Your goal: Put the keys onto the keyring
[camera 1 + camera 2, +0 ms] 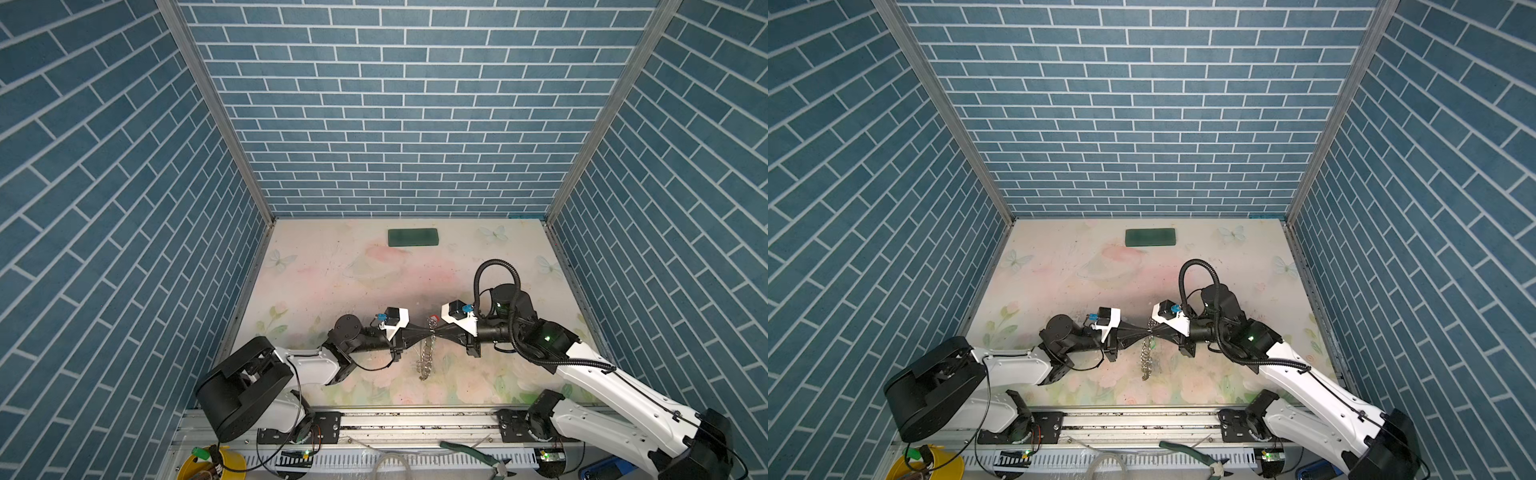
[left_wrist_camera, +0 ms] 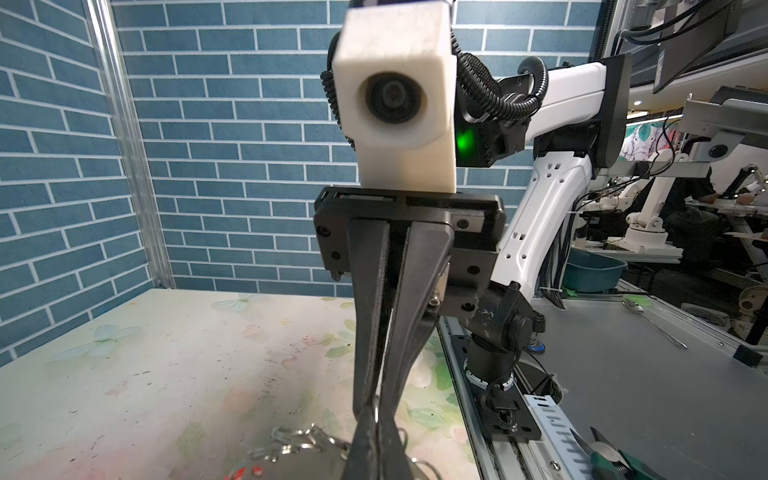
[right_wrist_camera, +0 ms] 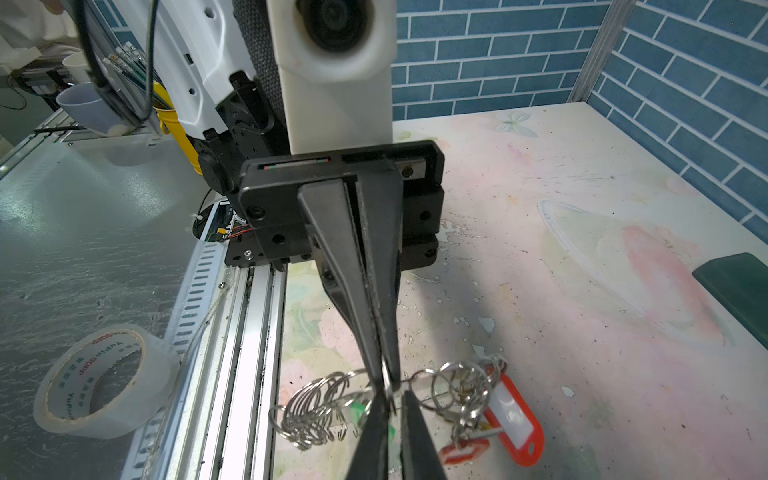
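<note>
Apparently well along. Starting at the left: clamps a small split ring of the keyring (image 3: pixel 307 411) in the left gripper (image 3: pixel 386 379), with fingers pressed flat together and no gap showing. Hangs in the middle, between the two arms and over the table (image 1: pixel 374 282), strung out below the pinch in both top views. Cannot tell about contact between its low end and the table.

Carries keys (image 3: pixel 515 419) among its rings, known by their tags: a green tag (image 3: pixel 357 411) near the grip, then a small red tag (image 3: pixel 462 451) and a big red tag (image 3: pixel 525 440) further along. Cannot confirm full threading of any of them; hides the metal blades in the tangle.

At the right, nips the same spot with the right gripper (image 2: pixel 375 406), tips closed on a thin ring of the keyring, probably prising it open or feeding a key on. Shows no loose keys anywhere on the table, only a dark green block (image 1: pixel 413 238) at the back. Leaves, at a guess, just this threading and then the setting down.

As for containers: off the front left corner, a yellow bucket (image 1: pixel 951 463) holding a green-capped thing and some dark stuff, too small to name. Near it, a pale blue cup (image 3: pixel 81 106) and a white cup (image 3: pixel 77 62), with insides out of sight. Pencils (image 3: pixel 124 56) close by, in which holder cannot tell. Past the right arm, a teal basin (image 2: pixel 594 270), with the inside hidden.
</note>
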Controlling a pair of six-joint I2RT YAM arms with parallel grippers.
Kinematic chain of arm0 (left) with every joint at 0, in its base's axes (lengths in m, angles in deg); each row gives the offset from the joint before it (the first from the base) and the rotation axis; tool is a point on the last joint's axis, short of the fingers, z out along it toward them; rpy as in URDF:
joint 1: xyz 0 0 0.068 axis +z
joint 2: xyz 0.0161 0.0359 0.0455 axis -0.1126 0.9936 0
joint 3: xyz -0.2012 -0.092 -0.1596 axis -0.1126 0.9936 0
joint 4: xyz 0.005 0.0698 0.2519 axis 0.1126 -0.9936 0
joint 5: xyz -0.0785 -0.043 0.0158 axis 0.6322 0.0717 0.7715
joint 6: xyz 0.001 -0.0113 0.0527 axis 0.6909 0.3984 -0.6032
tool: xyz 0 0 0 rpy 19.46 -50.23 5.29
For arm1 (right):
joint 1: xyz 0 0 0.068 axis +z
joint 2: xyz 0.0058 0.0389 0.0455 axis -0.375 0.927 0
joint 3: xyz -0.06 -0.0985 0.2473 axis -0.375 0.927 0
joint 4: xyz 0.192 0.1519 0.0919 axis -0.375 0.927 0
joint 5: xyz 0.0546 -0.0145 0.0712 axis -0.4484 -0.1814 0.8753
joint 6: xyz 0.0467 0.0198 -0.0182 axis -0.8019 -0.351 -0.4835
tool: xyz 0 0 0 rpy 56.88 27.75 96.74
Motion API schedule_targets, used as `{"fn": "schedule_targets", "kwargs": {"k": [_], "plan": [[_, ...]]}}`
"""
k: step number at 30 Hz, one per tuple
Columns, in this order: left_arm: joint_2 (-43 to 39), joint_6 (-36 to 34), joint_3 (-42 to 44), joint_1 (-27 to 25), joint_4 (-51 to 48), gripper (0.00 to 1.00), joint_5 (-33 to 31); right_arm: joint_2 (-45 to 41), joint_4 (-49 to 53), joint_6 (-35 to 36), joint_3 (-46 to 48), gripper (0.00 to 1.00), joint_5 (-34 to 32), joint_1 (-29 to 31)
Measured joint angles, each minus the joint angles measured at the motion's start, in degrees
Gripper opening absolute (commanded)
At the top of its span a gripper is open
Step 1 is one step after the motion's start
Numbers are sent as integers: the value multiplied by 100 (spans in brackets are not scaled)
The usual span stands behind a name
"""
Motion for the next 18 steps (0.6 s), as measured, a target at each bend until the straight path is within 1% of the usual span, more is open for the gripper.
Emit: {"fn": "schedule_targets", "kwargs": {"k": [6, 10, 14, 18], "plan": [[0, 2, 0, 0, 2, 0, 0, 0, 0, 7, 0, 8, 7, -2], [-7, 4, 0, 0, 2, 0, 0, 2, 2, 17, 0, 2, 9, -4], [-11, 0, 0, 11, -7, 9, 7, 26, 129, 48, -63, 0, -2, -2], [-48, -210, -4, 107, -186, 15, 15, 334, 807, 166, -564, 0, -164, 59]]}}
